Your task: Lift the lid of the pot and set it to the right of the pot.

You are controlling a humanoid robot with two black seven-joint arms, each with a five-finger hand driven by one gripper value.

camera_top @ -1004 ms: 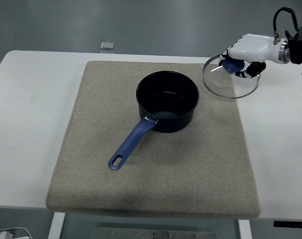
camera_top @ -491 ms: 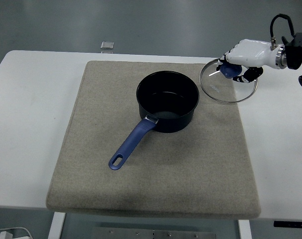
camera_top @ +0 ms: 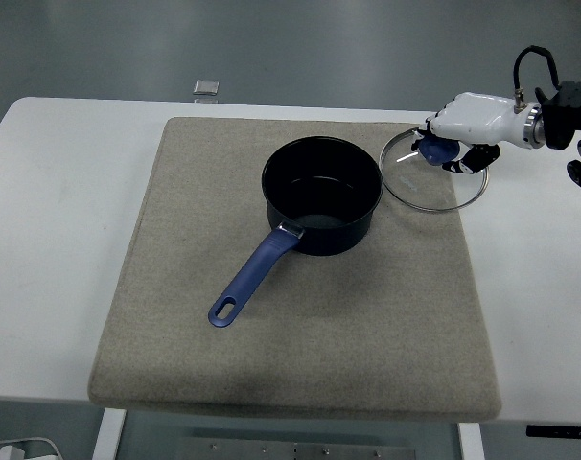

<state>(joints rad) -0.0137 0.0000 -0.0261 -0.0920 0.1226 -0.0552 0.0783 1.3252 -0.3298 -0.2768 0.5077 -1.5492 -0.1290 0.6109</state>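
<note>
A dark blue pot with a blue handle pointing to the near left stands open on the grey mat. To its right the glass lid with a metal rim lies low over the mat's right edge, nearly flat. My right hand, white with dark fingertips, comes in from the right edge and is shut on the lid's blue knob. The left arm is out of view.
The mat covers most of the white table. A small grey square object lies at the table's far edge. Bare table shows to the right of the mat.
The right hand has lowered the lid, drifting slightly left toward the pot. The lid was higher one second ago. The pot has not moved.
</note>
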